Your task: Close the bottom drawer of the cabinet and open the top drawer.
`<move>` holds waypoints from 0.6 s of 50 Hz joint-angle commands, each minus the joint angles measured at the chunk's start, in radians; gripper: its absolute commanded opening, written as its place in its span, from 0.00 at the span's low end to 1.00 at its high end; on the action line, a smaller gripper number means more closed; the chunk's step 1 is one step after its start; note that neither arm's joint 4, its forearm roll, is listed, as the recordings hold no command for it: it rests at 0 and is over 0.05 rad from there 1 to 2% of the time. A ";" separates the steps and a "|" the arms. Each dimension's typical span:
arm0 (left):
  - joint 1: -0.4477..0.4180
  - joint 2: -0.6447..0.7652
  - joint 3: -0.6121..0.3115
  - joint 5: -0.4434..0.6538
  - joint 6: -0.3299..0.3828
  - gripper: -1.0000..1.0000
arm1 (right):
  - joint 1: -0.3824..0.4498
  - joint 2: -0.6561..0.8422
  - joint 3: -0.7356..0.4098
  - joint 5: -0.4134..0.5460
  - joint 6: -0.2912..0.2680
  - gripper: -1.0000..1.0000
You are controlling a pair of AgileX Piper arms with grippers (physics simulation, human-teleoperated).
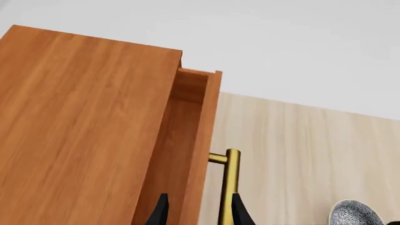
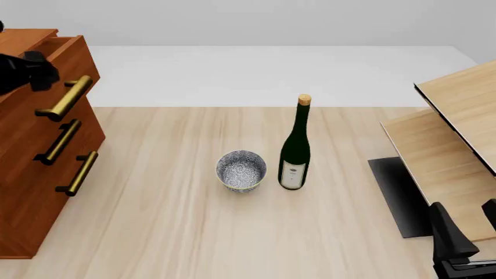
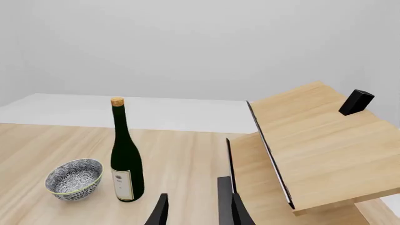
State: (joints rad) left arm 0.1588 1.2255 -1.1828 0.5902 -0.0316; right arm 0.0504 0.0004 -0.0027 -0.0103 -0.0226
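The reddish-brown cabinet [image 2: 20, 192] stands at the table's left edge and fills the left half of the left wrist view [image 1: 81, 131]. Its top drawer [image 2: 85, 61] is pulled out a little, so a gap shows behind its front [image 1: 203, 140]. My left gripper [image 2: 43, 75] is at the far end of that drawer's brass handle [image 2: 66, 97]. It is open, with nothing between its fingers [image 1: 200, 213]. The bottom drawer [image 2: 46, 221] sits flush with the middle drawer. My right gripper [image 2: 467, 224] is open and empty at the near right [image 3: 196, 211].
A patterned bowl [image 2: 241, 170] and a dark green bottle [image 2: 295, 151] stand mid-table; both show in the right wrist view, bowl [image 3: 75, 178] and bottle [image 3: 125, 159]. Pale slanted wooden boards [image 2: 457, 133] rise at the right over a black mat [image 2: 395, 192].
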 commanded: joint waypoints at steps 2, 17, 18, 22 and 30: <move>-0.016 0.010 0.013 -0.004 -0.029 1.00 | -0.001 0.000 0.000 0.000 -0.001 1.00; -0.017 0.020 0.033 -0.019 -0.035 1.00 | -0.002 0.000 0.000 0.000 -0.001 1.00; -0.015 0.021 0.035 -0.020 -0.034 1.00 | -0.001 0.000 0.000 0.000 -0.001 1.00; -0.021 0.023 0.037 -0.023 -0.036 1.00 | -0.002 0.000 0.000 0.000 -0.001 1.00; -0.063 0.025 0.030 -0.022 -0.052 1.00 | -0.002 0.000 0.000 0.000 -0.001 1.00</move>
State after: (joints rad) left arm 0.1294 1.2470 -1.1510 0.5702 -0.0710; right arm 0.0481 0.0004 -0.0027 -0.0103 -0.0236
